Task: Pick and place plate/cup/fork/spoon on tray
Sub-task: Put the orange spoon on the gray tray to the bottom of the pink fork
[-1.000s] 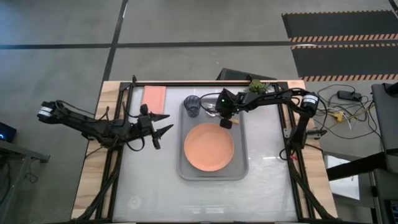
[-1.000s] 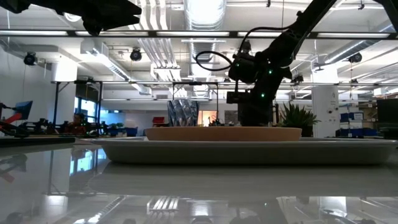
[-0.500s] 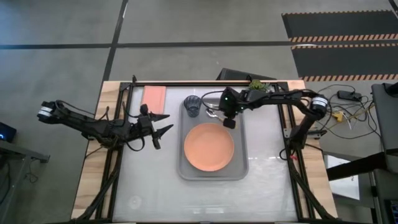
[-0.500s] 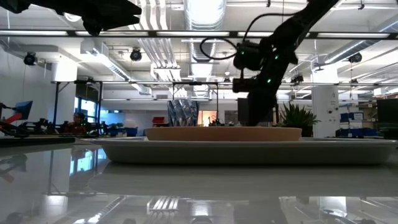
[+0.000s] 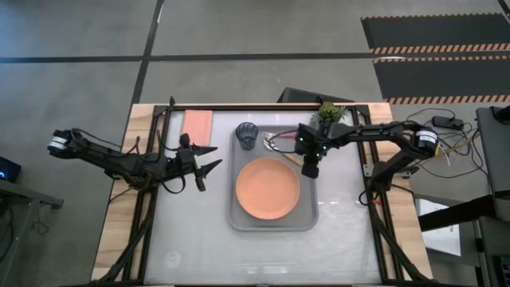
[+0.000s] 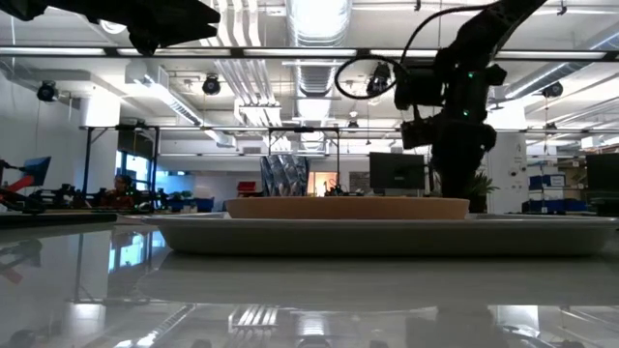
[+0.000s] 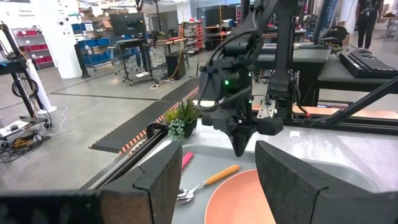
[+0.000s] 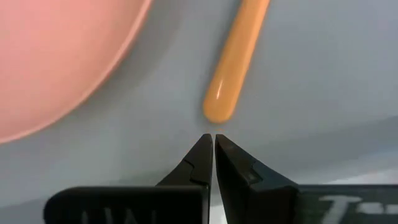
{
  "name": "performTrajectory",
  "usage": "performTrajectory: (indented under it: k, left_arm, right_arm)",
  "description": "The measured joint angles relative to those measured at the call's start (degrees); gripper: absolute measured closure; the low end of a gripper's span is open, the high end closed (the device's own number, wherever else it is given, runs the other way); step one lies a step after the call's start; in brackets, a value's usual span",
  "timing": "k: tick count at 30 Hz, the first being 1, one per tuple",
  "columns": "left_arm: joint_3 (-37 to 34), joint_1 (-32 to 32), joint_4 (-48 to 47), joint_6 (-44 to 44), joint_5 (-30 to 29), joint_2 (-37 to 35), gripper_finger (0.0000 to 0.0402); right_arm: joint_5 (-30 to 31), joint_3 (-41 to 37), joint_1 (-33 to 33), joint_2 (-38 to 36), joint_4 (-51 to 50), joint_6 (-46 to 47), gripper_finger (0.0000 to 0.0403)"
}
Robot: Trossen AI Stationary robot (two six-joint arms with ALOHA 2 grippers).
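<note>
The light grey tray (image 5: 307, 209) lies in the middle of the table. The salmon-orange plate (image 5: 267, 189) lies flat in it. The dark cup (image 5: 247, 135) stands upright in its far left corner. The spoon (image 7: 205, 183) lies on the tray floor at the far side, its tan handle (image 8: 233, 59) pointing toward my right gripper. The fork's pink handle (image 7: 186, 160) shows just beyond the spoon. My right gripper (image 5: 311, 169) is shut and empty, pointing down just past the handle's free end, also seen in its wrist view (image 8: 213, 140). My left gripper (image 5: 213, 158) is open and empty, left of the tray.
A pink rectangular pad (image 5: 197, 125) lies at the table's far left. A small green potted plant (image 5: 328, 112) stands beyond the tray's far right corner. Bare table lies near of the tray and on its right.
My right gripper has gone from over the tray's far middle toward the table's right and near edges, ending by the tray's right side. It has stayed pointing down. The plate, cup and tray have kept still.
</note>
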Motion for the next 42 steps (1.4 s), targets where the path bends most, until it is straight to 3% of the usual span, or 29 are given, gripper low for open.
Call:
performTrajectory:
  k: [14, 26, 42]
  left_arm:
    - [0.0, 0.0, 0.0, 0.0, 0.0, 0.0, 0.0217]
    - [0.0, 0.0, 0.0, 0.0, 0.0, 0.0, 0.0217]
    - [0.0, 0.0, 0.0, 0.0, 0.0, 0.0, 0.0217]
  right_arm:
    - [-1.6, -7.0, 1.7, 0.0, 16.4, 2.3, 0.0394]
    - [-1.4, -9.7, 1.7, 0.0, 20.4, 3.6, 0.0394]
    - [13.0, -9.6, 0.7, 0.0, 18.7, 1.8, 0.0394]
